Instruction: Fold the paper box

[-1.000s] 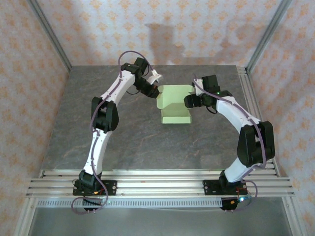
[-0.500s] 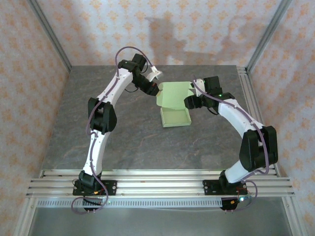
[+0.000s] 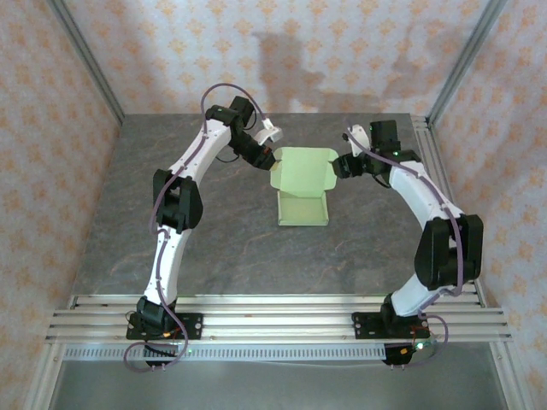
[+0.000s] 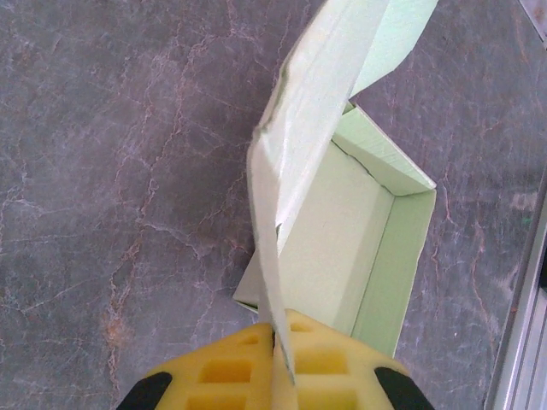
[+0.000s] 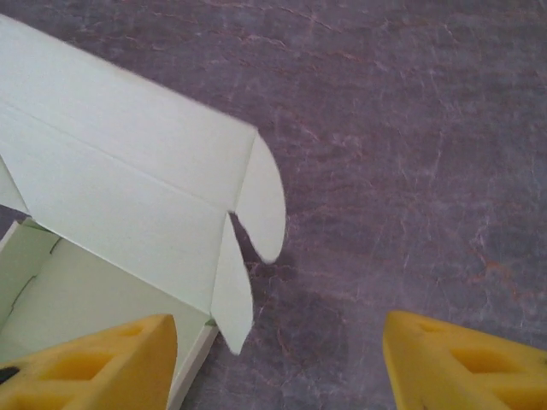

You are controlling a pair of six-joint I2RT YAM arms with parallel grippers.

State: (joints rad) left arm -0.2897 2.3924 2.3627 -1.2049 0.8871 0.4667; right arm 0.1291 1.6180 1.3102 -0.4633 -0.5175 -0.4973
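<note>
left gripper point(image 4: 275, 346) pinching the paper box point(image 3: 303, 184) by its raised lid, right gripper point(image 5: 278, 333) now backed off rightward, fingers apart, apparently empty

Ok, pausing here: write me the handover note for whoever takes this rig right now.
Left gripper: shut on the lid, at its left edge, holding it raised.
Right gripper: open, holding nothing, beside the lid's right tabs.
Box: on the table, centre-far; tray walls up, lid standing open at the far side.
Done: tray formed.
Left: fold the lid down over the tray, tuck the tabs.
</note>
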